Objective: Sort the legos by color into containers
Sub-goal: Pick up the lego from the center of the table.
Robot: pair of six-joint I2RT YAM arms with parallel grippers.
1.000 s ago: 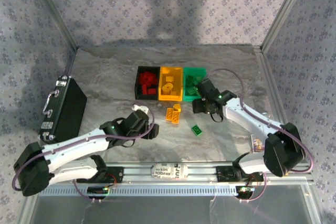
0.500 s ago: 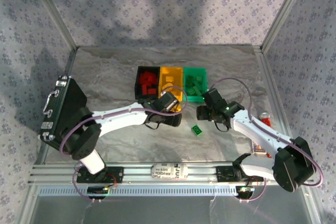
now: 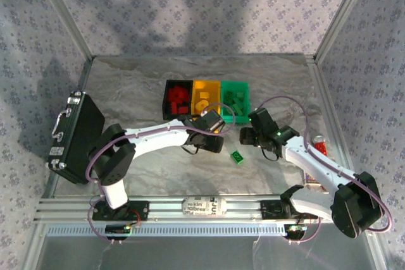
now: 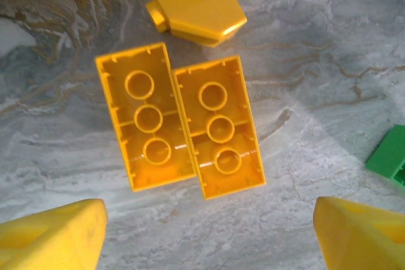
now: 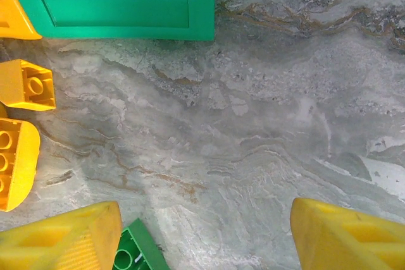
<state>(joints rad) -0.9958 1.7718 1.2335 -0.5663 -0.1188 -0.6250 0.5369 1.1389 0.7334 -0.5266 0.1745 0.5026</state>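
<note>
Patterned walls (image 3: 202, 4) enclose a grey marbled table (image 3: 126, 86); its surface looks smooth, flat and matt. A black case (image 3: 76, 132) lies at the left. At the centre stands a row of three containers: black bin (image 3: 166, 100), yellow bin (image 3: 206, 82), green bin (image 3: 235, 82), already holding red, yellow and green bricks respectively. The left gripper (image 4: 205, 238), fingers spread wide and empty, hovers over two yellow bricks (image 4: 149, 134) lying upside down and touching, with a third yellow piece (image 4: 193, 7) just beyond. The right gripper (image 5: 205, 238), slightly less open and also empty, hangs before the green bin, a green brick (image 5: 139, 251) by its left finger. Sorting appears nearly complete; the next move probably calls for descending and closing on one yellow brick without dragging its neighbour.
</note>
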